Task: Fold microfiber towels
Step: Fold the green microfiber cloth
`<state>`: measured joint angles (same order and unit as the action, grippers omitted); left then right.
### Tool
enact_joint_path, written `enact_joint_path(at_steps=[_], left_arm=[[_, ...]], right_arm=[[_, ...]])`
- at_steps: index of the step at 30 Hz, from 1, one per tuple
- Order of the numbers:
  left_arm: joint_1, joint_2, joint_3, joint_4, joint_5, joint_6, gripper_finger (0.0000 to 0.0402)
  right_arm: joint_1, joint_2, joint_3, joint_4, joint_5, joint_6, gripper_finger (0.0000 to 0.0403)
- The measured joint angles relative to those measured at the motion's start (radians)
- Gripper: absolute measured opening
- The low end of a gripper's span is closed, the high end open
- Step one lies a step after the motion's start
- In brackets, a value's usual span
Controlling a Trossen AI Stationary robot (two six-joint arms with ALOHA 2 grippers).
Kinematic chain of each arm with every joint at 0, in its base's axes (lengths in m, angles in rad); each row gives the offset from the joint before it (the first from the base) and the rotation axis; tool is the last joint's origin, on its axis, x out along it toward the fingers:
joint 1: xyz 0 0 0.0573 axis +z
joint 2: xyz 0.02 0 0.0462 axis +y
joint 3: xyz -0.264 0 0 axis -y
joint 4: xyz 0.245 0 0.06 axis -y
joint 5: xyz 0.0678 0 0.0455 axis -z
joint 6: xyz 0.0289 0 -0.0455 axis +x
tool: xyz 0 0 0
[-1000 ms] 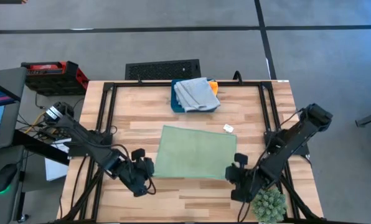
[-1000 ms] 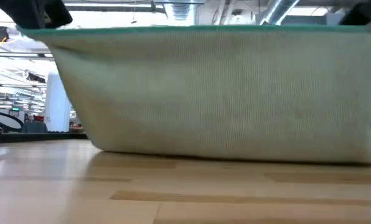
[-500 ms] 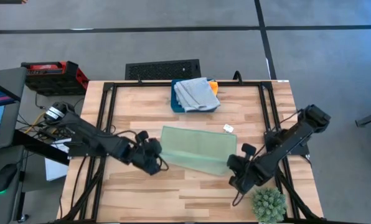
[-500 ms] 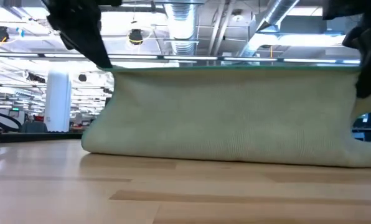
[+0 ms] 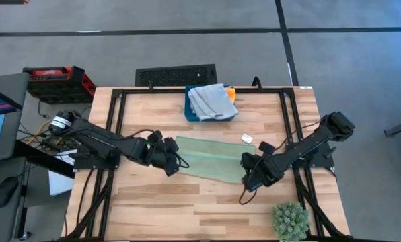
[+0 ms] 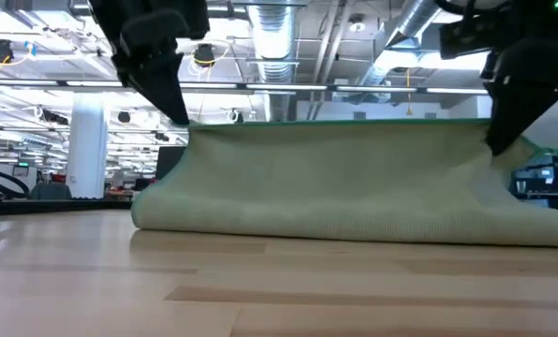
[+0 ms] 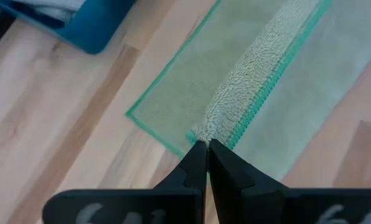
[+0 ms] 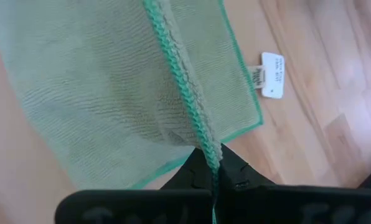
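Two grippers, left (image 5: 174, 161) and right (image 5: 246, 173), clamp the near corners of the limp, light green towel (image 5: 210, 160) mid-desk, carrying its edge toward the far hem

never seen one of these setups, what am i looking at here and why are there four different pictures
It is a robot with two dark arms working at a wooden table. One camera looks straight down, one sits at table height, and one rides on each wrist.

The left gripper and right gripper each pinch a corner of a light green towel. They hold its near edge up over the rest, making a fold; the wrist views show the fingers shut on the hem.

At the table's far edge, a pale blue-grey towel lies heaped on a dark teal box, with a bit of orange cloth beside it. A spiky green plant ball sits at the near right corner.
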<state>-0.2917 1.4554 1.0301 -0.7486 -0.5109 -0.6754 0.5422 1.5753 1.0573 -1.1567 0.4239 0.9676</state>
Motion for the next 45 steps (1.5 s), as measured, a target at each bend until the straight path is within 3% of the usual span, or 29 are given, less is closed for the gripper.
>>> enact_joint_path(at_steps=[14,22,29,37,45], left_arm=[[0.092,0.143,0.002,0.008,0.001,0.088,0.0],[0.134,0.15,0.002,0.039,0.009,0.093,0.0],[0.151,0.15,0.002,0.142,0.001,0.228,0.0005],[0.187,0.15,0.002,0.179,0.002,0.287,0.0067],[0.214,0.15,0.002,0.169,0.006,0.288,0.0134]], right_arm=[[-0.102,0.001,0.0,-0.015,0.023,-0.034,0.0008],[-0.126,0.001,0.0,-0.016,0.001,-0.034,0.0012],[-0.129,0.001,0.0,-0.012,-0.009,-0.034,0.0034],[-0.169,0.001,0.0,-0.01,-0.006,-0.034,0.0072],[-0.244,0.001,0.0,-0.01,-0.001,-0.054,0.0141]])
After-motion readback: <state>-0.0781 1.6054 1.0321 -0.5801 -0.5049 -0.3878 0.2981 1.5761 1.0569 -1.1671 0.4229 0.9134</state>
